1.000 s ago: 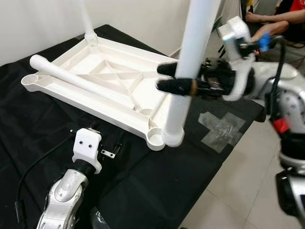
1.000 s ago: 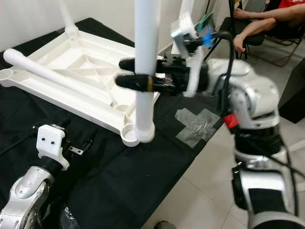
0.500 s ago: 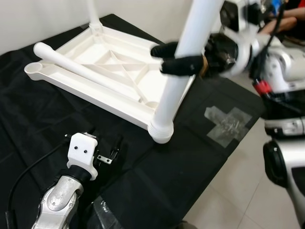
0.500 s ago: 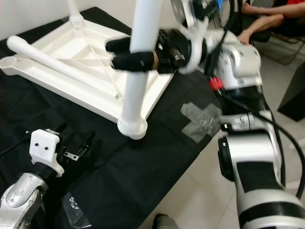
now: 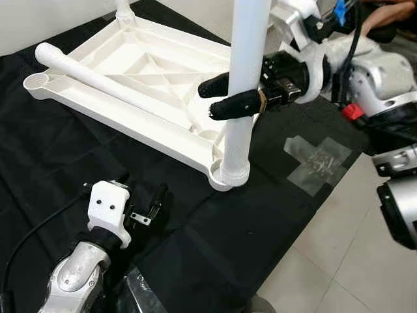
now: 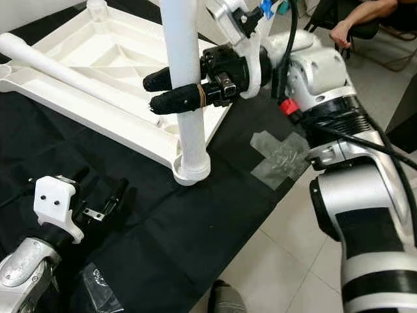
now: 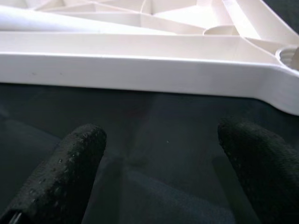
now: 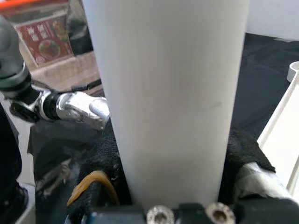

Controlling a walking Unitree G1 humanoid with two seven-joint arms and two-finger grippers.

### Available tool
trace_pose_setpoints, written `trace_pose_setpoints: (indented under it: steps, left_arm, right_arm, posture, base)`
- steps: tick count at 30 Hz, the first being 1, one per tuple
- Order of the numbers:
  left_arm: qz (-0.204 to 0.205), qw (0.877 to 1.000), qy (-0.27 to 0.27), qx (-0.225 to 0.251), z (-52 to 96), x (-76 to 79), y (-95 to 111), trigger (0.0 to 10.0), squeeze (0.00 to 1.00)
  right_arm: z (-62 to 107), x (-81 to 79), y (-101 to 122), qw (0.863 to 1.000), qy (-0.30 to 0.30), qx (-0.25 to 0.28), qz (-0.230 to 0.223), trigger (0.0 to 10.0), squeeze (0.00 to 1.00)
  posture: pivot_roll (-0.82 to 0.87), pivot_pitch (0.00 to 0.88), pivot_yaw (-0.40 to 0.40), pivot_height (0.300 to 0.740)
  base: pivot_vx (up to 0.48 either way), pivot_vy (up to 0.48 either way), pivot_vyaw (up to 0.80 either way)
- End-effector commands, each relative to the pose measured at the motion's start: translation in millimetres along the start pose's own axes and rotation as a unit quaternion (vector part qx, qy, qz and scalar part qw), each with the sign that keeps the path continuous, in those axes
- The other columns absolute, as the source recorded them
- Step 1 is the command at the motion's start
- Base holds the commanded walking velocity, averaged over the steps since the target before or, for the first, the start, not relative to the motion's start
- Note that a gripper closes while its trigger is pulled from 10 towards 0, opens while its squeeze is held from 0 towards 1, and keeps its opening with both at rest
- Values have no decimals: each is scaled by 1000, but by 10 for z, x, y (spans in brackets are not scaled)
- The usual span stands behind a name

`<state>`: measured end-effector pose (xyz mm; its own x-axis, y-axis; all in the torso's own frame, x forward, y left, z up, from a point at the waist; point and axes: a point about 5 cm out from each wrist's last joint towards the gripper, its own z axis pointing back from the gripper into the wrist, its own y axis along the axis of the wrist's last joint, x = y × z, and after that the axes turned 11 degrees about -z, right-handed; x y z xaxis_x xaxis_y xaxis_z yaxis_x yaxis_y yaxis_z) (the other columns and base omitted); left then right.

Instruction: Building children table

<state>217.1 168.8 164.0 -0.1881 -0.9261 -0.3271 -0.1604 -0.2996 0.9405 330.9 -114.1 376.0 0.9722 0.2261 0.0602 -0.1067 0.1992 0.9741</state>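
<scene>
The tall white plastic table leg (image 5: 244, 78) now stands upright with its flared foot seated over the near right corner socket of the upturned white plastic tabletop (image 5: 140, 72). A second ago that foot hung at the corner's outer edge, and half a second ago the leg was tilted; it's been swung upright and brought onto the socket. Looks like the insertion is under way, though I can't tell how deep it sits. The right gripper (image 5: 221, 98) is still clamped on the leg's mid-shaft, one black finger on each side. Another white leg (image 5: 98, 78) lies loose across the tabletop, waiting. Near left, the left gripper (image 7: 159, 158) hovers spread wide and empty over the black cloth-covered table (image 5: 58, 156), just short of the tabletop's near rim.
</scene>
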Motion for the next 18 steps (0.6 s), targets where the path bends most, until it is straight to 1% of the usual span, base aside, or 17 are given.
trace_pose_setpoints:
  steps: [1, 2, 4, 5, 7, 9, 18]
  left_arm:
    - [-5, 1000, -3, -5, 41, -9, 8, 10000, 0]
    - [-5, 1000, -3, -5, 41, -9, 8, 10000, 0]
    - [-6, 1000, -2, -6, 46, -11, 14, 10000, 0]
    - [-6, 1000, -2, -6, 46, -11, 14, 10000, 0]
    - [-7, 1000, -1, -6, 50, -15, 19, 10000, 0]
    - [-7, 1000, 0, -7, 52, -18, 26, 10000, 0]
    - [-8, 1000, 1, -8, 56, -27, 39, 10000, 0]
  right_arm:
    - [-7, -3, -26, 1000, 9, -22, 12, 10000, 0]
    - [-7, -3, -26, 1000, 9, -22, 12, 10000, 0]
    - [-36, -14, 12, 999, 16, -22, 32, 10000, 0]
    - [-36, -14, 12, 999, 16, -22, 32, 10000, 0]
    - [-92, -48, 46, 998, 36, -14, 48, 10000, 0]
    - [-131, -71, 47, 997, 51, -10, 54, 10000, 0]
    - [-187, -83, -43, 996, 73, -4, 48, 10000, 0]
  posture:
    - [9, 325, -31, 740]
    - [9, 325, -31, 740]
    - [15, 325, -31, 740]
    - [15, 325, -31, 740]
    - [18, 323, -33, 740]
    - [21, 325, -33, 740]
    - [29, 329, -29, 740]
  base:
    - [0, 0, 0]
    - [0, 0, 0]
    - [0, 0, 0]
    - [0, 0, 0]
    - [0, 0, 0]
    - [0, 0, 0]
    - [0, 0, 0]
